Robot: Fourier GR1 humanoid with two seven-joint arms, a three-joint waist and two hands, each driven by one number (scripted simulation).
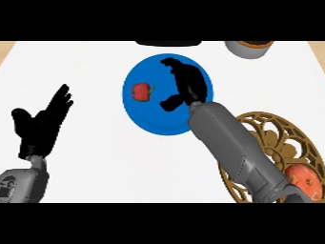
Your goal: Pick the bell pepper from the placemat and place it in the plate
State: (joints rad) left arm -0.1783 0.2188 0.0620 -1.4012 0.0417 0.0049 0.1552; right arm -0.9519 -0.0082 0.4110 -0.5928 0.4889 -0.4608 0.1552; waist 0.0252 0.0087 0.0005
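One view only, taken from head height and looking steeply down onto the white desk (87,143). The two forearms enter from the lower edge, so the camera faces forward, away from the body. The left hand (42,124) sits at the view's left and the right hand (186,86) near centre, unmirrored. Framing is close: the blue plate (140,119) lies mid-frame, the gold placemat (291,143) is cut by the lower right margin, and items at the far edge are cropped. Wood shows at both top corners.
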